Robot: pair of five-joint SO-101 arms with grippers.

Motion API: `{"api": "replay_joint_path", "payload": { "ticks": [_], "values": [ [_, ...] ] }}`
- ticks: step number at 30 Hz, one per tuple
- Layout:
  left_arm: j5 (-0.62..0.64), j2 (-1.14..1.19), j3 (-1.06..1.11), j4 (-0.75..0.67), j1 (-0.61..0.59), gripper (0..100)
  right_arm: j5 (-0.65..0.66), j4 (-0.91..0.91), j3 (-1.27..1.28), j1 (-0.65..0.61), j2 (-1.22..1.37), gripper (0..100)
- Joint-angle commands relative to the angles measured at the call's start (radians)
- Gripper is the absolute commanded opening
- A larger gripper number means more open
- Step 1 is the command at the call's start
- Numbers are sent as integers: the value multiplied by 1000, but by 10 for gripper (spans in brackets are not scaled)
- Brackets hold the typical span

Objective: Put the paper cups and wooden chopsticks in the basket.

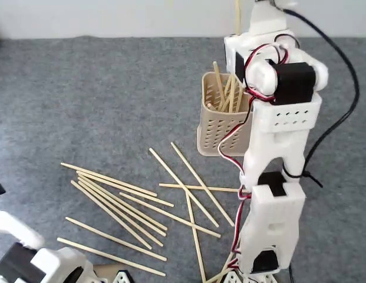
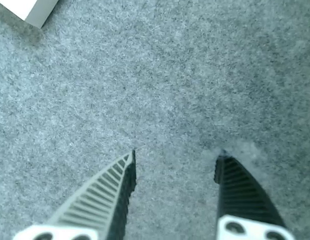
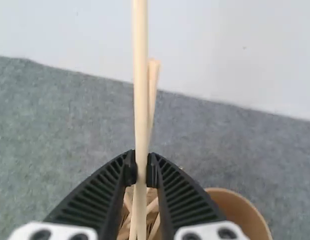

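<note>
A tan perforated basket (image 1: 221, 121) stands upright on the grey carpet and holds several wooden chopsticks (image 1: 227, 91). My right arm (image 1: 280, 118) stretches over it. The right gripper (image 3: 141, 167) is shut on one chopstick (image 3: 140, 75), which stands upright above the basket's rim (image 3: 242, 207); its upper end (image 1: 237, 17) rises past the arm. Many loose chopsticks (image 1: 121, 203) lie scattered in front of the basket. My left gripper (image 2: 177, 157) is open over bare carpet, nothing between its fingers; the left arm (image 1: 35, 259) sits at the near left corner.
The right arm's cables (image 1: 342, 118) hang beside the basket. A white flat object (image 2: 27, 10) lies on the carpet beyond the left gripper. A pale wall (image 3: 219, 45) rises behind the carpet's far edge. Open carpet (image 1: 82, 88) stretches left of the basket.
</note>
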Motion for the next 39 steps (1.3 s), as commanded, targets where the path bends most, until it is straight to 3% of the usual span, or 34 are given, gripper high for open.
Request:
{"api": "replay_joint_path", "payload": {
  "ticks": [1,8,14,18,24,34,39],
  "values": [
    [-8,-38,-8,-17,-3,250,-21,44,103,8,-156,9],
    [-8,-38,-7,-17,-3,250,-15,44,241,-27,-404,9],
    [-8,-38,-7,-17,-3,250,-9,25,506,-65,-647,9],
    [-8,-38,-7,-17,-3,250,35,-84,721,-61,-754,9],
    [-8,-38,-7,-17,-3,250,103,-441,1166,-59,-886,9],
    [-8,-38,-5,-17,-5,250,169,-1334,1959,-58,-1066,9],
    [-8,-37,-5,-17,-5,250,163,-1449,2041,-58,-1041,9]
  ]
}}
